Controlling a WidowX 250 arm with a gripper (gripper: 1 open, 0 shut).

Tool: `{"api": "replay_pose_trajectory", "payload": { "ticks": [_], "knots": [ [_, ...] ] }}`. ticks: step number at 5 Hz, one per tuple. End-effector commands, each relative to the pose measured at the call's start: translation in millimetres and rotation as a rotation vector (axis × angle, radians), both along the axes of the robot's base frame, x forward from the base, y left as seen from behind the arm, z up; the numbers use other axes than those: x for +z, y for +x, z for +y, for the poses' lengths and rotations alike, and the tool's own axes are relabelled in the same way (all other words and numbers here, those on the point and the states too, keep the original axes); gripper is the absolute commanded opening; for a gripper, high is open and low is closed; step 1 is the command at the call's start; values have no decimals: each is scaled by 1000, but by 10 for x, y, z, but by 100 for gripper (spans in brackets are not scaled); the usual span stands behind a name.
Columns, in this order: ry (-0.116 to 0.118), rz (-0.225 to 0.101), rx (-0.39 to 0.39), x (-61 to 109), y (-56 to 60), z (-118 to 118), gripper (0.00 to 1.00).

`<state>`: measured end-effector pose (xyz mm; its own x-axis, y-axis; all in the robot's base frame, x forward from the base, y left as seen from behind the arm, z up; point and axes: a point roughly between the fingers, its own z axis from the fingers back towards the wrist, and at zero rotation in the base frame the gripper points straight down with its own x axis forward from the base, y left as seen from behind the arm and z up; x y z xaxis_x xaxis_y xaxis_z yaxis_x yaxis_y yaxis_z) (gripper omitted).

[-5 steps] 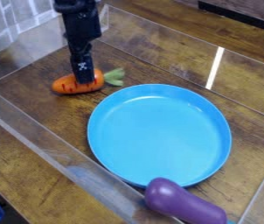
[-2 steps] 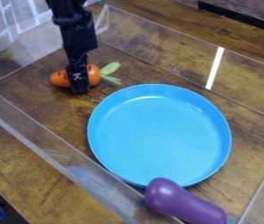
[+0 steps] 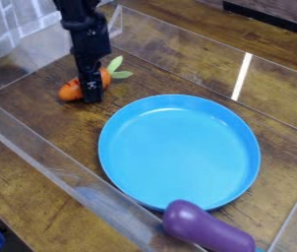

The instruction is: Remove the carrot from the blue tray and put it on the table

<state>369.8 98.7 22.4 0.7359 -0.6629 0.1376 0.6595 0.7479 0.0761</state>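
Gripper: the dark gripper reaches down from the far left edge of the table; its jaws stand close in about the carrot; whether the grip is firm, I cannot tell.
Jaws to carrot: the carrot lies right at the fingertips, partly hidden behind them, orange showing on both sides; whether the pads touch it, I cannot tell.
Arm: only one arm, so it is the nearer one; the carrot is directly at its tool and calls for no long reach.
Carrot's long axis: slantwise across the view, from lower left to upper right, crossing behind the fingers.
Carrot's ends: the blunt orange end points toward the clear wall along the table's left edge; the leafy top points toward the far edge, up and to the right.
Table: the carrot is on the wood of the table, toward its far left corner, outside the tray.
Tray: the blue tray sits apart from the carrot, nearer the viewer and to the right.
Eggplant: the purple eggplant lies at the tray's near edge, well apart from the gripper.
Next move: the placing is still to come; I would close firmly on the carrot, then lift straight up, since a sideways pull could drag or roll the carrot.
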Motion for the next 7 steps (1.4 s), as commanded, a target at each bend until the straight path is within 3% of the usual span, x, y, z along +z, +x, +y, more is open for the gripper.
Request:
{"api": "replay_pose_trajectory", "payload": {
  "ticks": [1,2,4,6,7],
  "knots": [
    [14,-44,-8,112,50,77,0],
    [12,-38,2,74,-16,203,0],
    [17,-21,185,21,-73,227,0],
    [10,-1,363,0,-58,553,0],
    [6,9,446,-9,-61,712,100]
  ]
}}
